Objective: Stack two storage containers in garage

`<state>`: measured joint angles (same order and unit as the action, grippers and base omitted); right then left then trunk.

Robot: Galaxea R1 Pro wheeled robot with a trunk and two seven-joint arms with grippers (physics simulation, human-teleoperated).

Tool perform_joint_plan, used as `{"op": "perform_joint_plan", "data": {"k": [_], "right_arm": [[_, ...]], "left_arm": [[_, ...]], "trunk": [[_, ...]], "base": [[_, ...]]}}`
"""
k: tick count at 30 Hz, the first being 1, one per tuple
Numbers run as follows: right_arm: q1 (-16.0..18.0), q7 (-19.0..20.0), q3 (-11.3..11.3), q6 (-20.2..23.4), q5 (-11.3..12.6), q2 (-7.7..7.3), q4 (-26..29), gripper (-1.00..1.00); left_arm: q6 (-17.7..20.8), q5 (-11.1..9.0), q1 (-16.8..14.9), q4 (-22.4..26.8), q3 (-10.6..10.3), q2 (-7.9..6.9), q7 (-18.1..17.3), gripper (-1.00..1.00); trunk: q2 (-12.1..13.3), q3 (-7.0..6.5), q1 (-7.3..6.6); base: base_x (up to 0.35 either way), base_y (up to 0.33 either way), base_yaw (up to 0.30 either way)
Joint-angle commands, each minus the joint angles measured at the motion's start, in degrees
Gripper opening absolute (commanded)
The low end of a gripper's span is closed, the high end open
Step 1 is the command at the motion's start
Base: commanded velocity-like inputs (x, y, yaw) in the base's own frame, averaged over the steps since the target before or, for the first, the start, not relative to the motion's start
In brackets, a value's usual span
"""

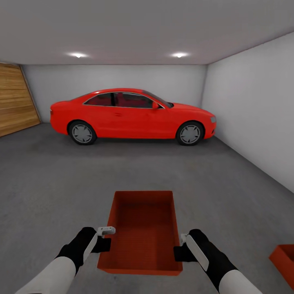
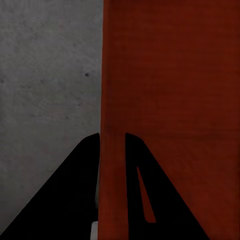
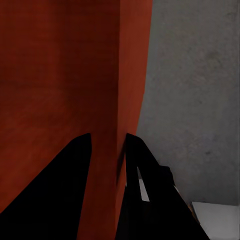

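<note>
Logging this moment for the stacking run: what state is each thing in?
Held container: upright, no lid, gripped by both side walls.
Second container: on the floor, at the robot's right.
Left end effector: shut on held container.
Right end effector: shut on held container.

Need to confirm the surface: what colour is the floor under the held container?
Dark grey speckled concrete floor, clearest in the left wrist view.

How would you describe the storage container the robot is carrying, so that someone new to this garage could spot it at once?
Start at the red car parked across the far end of the garage, then look down the grey concrete floor toward the robot. The container is the open red-orange bin directly in front, its side walls pinched by the left gripper and right gripper. Another red-orange bin sits at the lower right, held by neither.
</note>
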<state>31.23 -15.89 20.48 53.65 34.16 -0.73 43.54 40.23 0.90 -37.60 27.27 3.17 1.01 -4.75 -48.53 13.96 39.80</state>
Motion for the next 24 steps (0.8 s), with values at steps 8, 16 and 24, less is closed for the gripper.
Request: {"op": "perform_joint_plan", "data": {"k": [8,16,24], "right_arm": [[0.06,-0.21,0.17,-0.04,0.55,0.03,0.14,-1.00],[0.06,-0.27,0.17,-0.04,0.54,0.08,0.14,-1.00],[0.06,-0.28,0.17,-0.04,0.55,0.11,0.14,-1.00]], "left_arm": [[0.29,0.42,-0.05,-0.03,0.78,0.13,-0.70,-1.00],[0.29,0.42,-0.05,-0.03,0.86,0.09,-0.70,-1.00],[0.29,0.42,-0.02,-0.03,0.85,0.07,-0.70,-1.00]], "trunk": [[-0.06,0.08,0.04],[-0.06,0.08,0.04],[-0.06,0.08,0.04]], "base": [[0.316,0.000,0.000],[0.312,0.000,0.000],[0.300,0.000,0.000]]}}
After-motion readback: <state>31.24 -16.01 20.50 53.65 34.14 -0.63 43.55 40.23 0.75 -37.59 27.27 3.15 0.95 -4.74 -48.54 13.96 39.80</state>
